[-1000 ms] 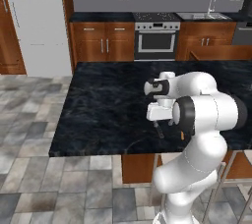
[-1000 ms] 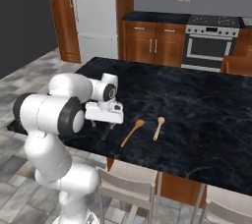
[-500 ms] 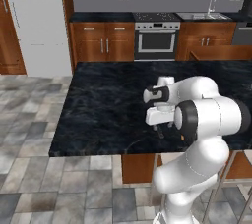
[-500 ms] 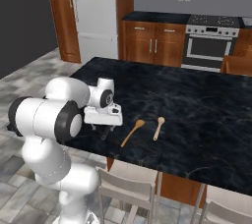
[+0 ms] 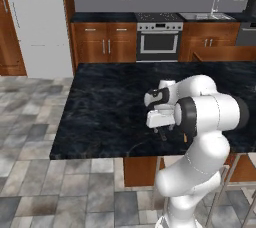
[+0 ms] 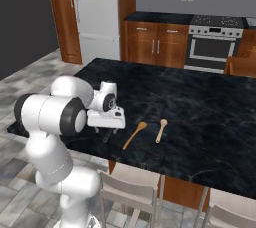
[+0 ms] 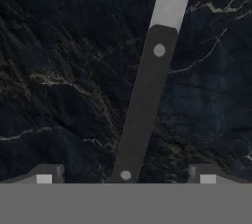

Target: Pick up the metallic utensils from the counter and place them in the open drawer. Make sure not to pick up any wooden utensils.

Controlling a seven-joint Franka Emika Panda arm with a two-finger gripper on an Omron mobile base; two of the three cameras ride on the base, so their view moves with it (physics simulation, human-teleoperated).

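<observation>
In the left base view, the white arm was seen rising from the lower right, its gripper (image 5: pixel 161 133) lowered close over the black stone worktop (image 5: pixel 105 102) right of the frame's centre. The fingers were small and dark there, and their spacing could not be judged. A stainless oven (image 5: pixel 158 43) stood in the wall cabinets at the upper centre, and a white refrigerator (image 5: pixel 37 22) at the upper left.

In the right base view, the gripper (image 6: pixel 106 135) was seen left of centre, low over the worktop (image 6: pixel 200 97) near its front edge. Two wooden spoons lay just right of it, well clear of the fingers: the longer spoon (image 6: pixel 135 134) nearer the gripper, the shorter spoon (image 6: pixel 161 130) beside it, both slanted.

In the hand view, the table knife (image 7: pixel 147 80) was seen lying flat on the worktop (image 7: pixel 59 70), its dark riveted handle running from the bottom centre up to a grey blade at the upper right. The fingertips (image 7: pixel 45 175) stood wide apart at the bottom, on either side of the handle's end, gripping nothing.
</observation>
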